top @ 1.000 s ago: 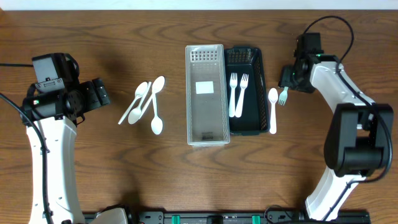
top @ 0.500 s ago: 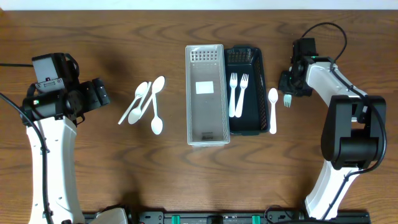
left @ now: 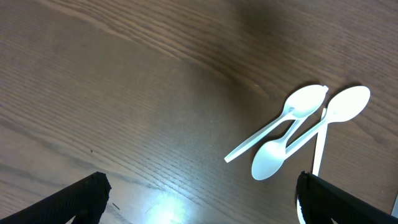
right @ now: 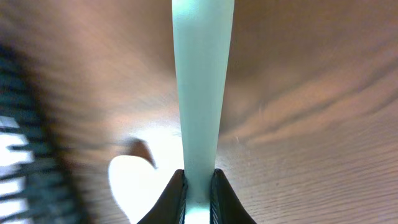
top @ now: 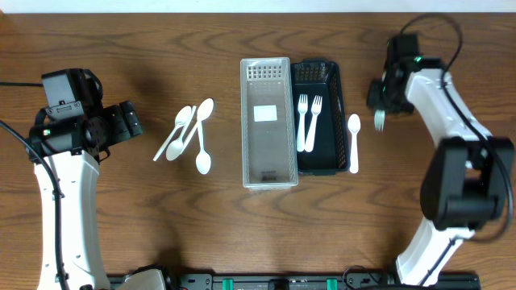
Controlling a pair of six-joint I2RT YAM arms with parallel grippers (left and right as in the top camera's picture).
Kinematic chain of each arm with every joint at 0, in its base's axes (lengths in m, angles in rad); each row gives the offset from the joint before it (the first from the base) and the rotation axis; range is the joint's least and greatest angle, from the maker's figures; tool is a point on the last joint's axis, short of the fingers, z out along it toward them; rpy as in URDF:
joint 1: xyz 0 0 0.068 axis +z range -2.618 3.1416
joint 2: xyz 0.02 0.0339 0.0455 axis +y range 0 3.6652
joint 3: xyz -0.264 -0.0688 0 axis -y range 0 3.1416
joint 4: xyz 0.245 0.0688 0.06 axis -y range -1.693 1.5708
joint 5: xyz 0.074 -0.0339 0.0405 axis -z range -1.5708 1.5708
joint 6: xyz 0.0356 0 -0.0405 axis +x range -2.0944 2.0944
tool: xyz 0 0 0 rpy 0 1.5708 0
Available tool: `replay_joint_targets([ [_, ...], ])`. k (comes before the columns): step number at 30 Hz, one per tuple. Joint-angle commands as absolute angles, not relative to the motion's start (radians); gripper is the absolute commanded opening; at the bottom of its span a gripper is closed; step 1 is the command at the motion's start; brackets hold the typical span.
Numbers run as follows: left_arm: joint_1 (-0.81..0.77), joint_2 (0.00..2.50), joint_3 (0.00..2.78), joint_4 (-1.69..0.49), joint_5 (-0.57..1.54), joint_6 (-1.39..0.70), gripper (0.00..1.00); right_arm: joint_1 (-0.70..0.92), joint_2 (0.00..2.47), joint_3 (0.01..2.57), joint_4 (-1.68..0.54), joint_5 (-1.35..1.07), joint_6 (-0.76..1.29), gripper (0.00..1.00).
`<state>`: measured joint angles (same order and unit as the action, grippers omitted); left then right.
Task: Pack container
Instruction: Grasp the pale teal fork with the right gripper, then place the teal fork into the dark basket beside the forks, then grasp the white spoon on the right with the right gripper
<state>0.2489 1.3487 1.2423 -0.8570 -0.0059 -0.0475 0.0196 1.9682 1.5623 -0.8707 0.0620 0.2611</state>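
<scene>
Overhead view: clear container (top: 268, 157) and black basket (top: 321, 76) touching side by side, mid-counter (top: 242, 234), toward the far edge.
Right claw (top: 379, 105): clamped on the handle of a pale green fork (top: 378, 121), lifted, between the basket and the right edge.
Basket contents: two forks (top: 309, 121).
Lone spoon (top: 353, 141): just beside the basket's right wall.
Left claw (top: 131, 122): fingers spread wide, holding nothing, near the left edge.
Four spoons (top: 189, 133): loosely overlapping, between left claw and container.

A pale green fork (top: 378, 121) is being gripped by the right tool (top: 380, 106) just right of the black basket (top: 333, 80), in which two forks (top: 309, 121) are being held.
</scene>
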Motion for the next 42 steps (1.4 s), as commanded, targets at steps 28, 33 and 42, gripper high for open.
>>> replay_joint_targets([
  [28, 0.253, 1.353, 1.263, -0.86, -0.007, -0.035, 0.98, 0.361, 1.864, 1.598, -0.808, 0.162, 0.365, 0.59],
  [33, 0.253, 1.353, 1.263, -0.86, -0.007, -0.035, 0.98, 0.214, 1.781, 1.598, -0.872, 0.183, 0.366, 0.62],
  [42, 0.253, 1.353, 1.263, -0.86, -0.007, -0.035, 0.98, 0.033, 1.828, 1.489, -0.934, 0.021, 0.366, 0.57],
])
